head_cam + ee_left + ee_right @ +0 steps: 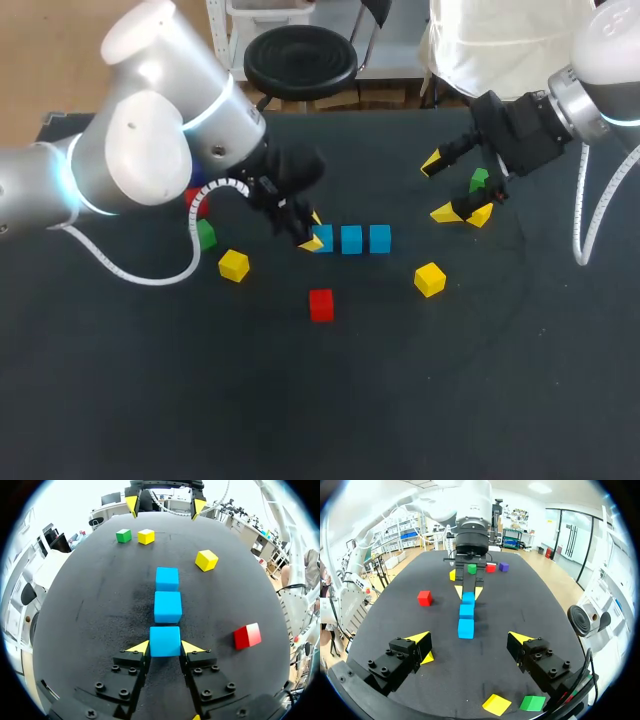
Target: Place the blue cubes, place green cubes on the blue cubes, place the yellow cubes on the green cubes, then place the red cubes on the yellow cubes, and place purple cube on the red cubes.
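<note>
Where the bench [320, 420] lies nearest me, a red cube [321, 304] sits alone, at about 6 o'clock from the blue row. A little farther off, one yellow cube [430, 279] stands at its 2 o'clock and a second yellow cube [234, 265] at its 10 o'clock, both apart from it.

Beyond these, three blue cubes [351, 239] lie flat on the bench in a close line running from 9 to 3 o'clock. The left arm [140, 150] comes in from 9 o'clock. The left jaws are closed on the end blue cube [165, 641] at the row's 9 o'clock end, with a yellow fingertip [140, 647] against each side.

At 9 o'clock from the row, under the left arm's white cable, a green cube [206, 235] shows in part. Farther still, the right wrist view shows a second red cube [491, 568] with a purple cube [504, 566] just beside it.

At 2 o'clock from the row, the right arm [600, 80] enters from the far corner. The right jaws are spread wide and grip nothing. They hang over a third yellow cube [481, 215] and a second green cube [480, 180], which sit just beside one another, the green at the yellow's 12 o'clock.
</note>
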